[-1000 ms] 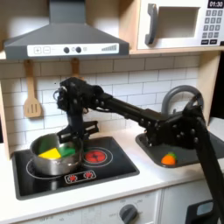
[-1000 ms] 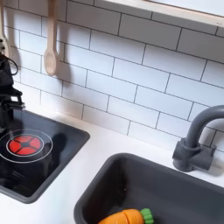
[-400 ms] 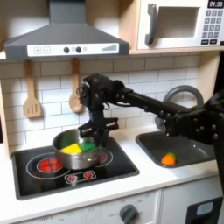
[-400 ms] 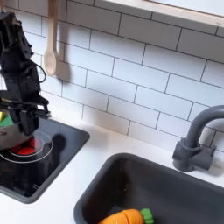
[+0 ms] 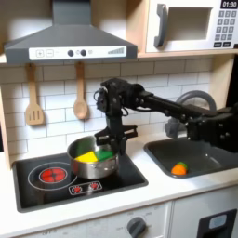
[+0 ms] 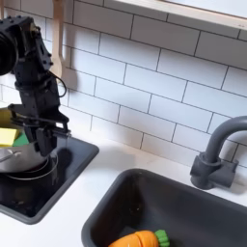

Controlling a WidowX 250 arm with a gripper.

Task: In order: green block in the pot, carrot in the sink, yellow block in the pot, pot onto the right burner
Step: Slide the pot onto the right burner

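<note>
I have the pot [image 5: 94, 159] on the burner at the first exterior view's right side of the cooktop [image 5: 56, 186], with the gripper [image 5: 107, 141] down at its far right rim. I judge it is pinching the wall to drag it, though I cannot tell how wide the jaws stand. The yellow block [image 5: 86, 156] and green block [image 5: 103, 153] sit inside. The second exterior view shows the carrot [image 6: 141, 238] lying on the sink [image 6: 193, 207] floor with its green top, away from the faucet [image 6: 214, 154].

microwave [image 5: 191, 25] | range hood [image 5: 60, 37] | wooden slotted spatula and wooden spoon [image 5: 34, 100]
</note>
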